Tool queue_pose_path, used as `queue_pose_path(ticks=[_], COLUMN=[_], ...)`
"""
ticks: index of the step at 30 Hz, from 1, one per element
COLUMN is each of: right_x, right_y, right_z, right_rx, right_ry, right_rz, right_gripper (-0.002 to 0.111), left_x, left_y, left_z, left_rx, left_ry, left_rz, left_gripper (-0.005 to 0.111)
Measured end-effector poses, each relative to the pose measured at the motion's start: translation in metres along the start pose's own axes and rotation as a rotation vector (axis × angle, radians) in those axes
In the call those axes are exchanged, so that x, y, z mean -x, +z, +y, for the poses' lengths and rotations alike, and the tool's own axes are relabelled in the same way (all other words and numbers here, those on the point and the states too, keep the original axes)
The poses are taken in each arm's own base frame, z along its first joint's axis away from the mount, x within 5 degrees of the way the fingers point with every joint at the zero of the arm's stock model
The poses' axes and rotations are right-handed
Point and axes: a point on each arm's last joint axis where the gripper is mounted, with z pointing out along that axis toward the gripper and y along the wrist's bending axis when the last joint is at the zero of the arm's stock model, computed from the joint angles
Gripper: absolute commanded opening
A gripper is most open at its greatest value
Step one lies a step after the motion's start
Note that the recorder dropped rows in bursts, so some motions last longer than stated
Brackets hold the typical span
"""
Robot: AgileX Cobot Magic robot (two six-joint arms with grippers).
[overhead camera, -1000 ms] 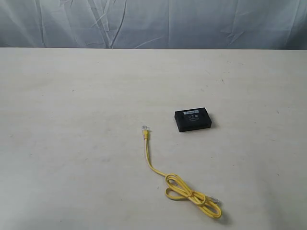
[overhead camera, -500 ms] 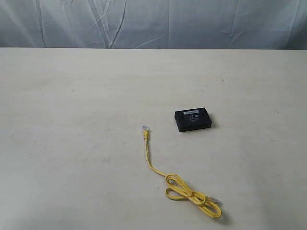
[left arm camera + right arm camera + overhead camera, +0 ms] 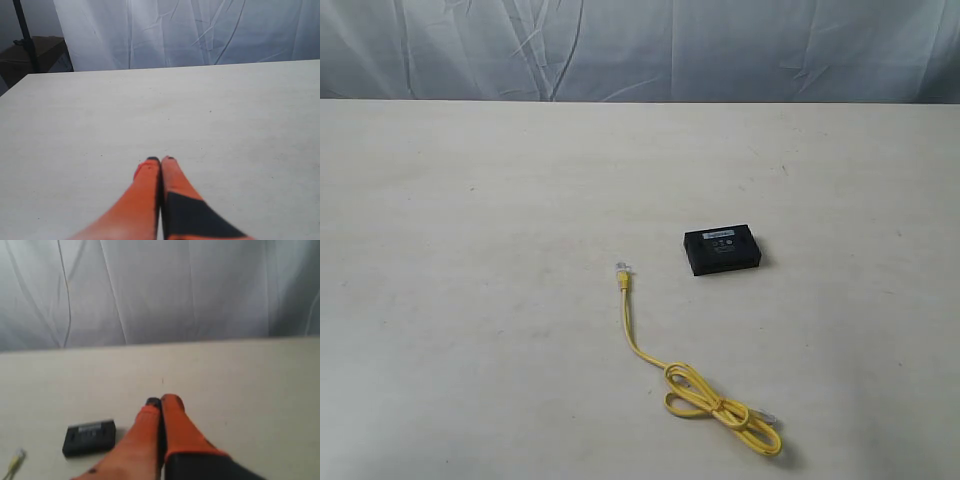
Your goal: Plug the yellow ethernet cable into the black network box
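Opening stage: approach not yet begun. The yellow ethernet cable (image 3: 624, 316) lies on the worktop (image 3: 470, 200), untouched. One clear plug (image 3: 622, 268) ends a straight run that points away from the camera; the rest of the cord is gathered in a loose coil (image 3: 720, 408) near the front edge, with the second plug (image 3: 771, 416) beside it. The black network box (image 3: 721, 250) lies flat, label up, near the free plug but apart from it, to the right in the exterior view. Neither arm appears in the exterior view.

The left gripper (image 3: 160, 160) hangs above bare worktop, jaws closed on nothing. The right gripper (image 3: 161, 401) has its jaws likewise closed and empty; its wrist view shows the box and the free plug ahead of it.

Judged next move: one gripper must open, descend on the cord just behind the free plug, and grip it. The other will probably have to steady the box. The port's position cannot be told from these views.
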Motion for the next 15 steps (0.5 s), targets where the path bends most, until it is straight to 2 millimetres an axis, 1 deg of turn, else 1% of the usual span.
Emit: queue_pose_path(ticks=[1, 2, 3, 4, 5, 7, 10, 11, 12, 15], right_x=[0.005, 0.016, 0.019, 0.023, 0.022, 0.015, 0.007, 0.006, 0.01, 0.018], right_y=[0.004, 0.016, 0.023, 0.036, 0.041, 0.061, 0.088, 0.098, 0.107, 0.126], right_z=[0.001, 0.001, 0.002, 0.002, 0.002, 0.006, 0.01, 0.013, 0.019, 0.044], right_rx=[-0.002, -0.006, -0.008, -0.01, -0.008, 0.018, 0.04, 0.055, 0.082, 0.177], right_ry=[0.003, 0.007, 0.008, 0.011, 0.021, 0.121, 0.161, 0.16, 0.147, 0.086], right_rz=[0.06, 0.167, 0.201, 0.24, 0.257, 0.342, 0.526, 0.593, 0.633, 0.69], right_gripper=[-0.001, -0.001, -0.001, -0.001, -0.001, -0.001, -0.001, -0.001, -0.001, -0.001], left_x=[0.0, 0.0, 0.0, 0.0, 0.0, 0.0, 0.0, 0.0, 0.0, 0.0], left_y=[0.0, 0.0, 0.0, 0.0, 0.0, 0.0, 0.0, 0.0, 0.0, 0.0], left_z=[0.0, 0.0, 0.0, 0.0, 0.0, 0.0, 0.0, 0.0, 0.0, 0.0], left_rx=[0.0, 0.0, 0.0, 0.0, 0.0, 0.0, 0.0, 0.0, 0.0, 0.0], left_ry=[0.0, 0.0, 0.0, 0.0, 0.0, 0.0, 0.0, 0.0, 0.0, 0.0], left_rz=[0.0, 0.0, 0.0, 0.0, 0.0, 0.0, 0.0, 0.0, 0.0, 0.0], left_gripper=[0.0, 0.0, 0.0, 0.0, 0.0, 0.0, 0.0, 0.0, 0.0, 0.0])
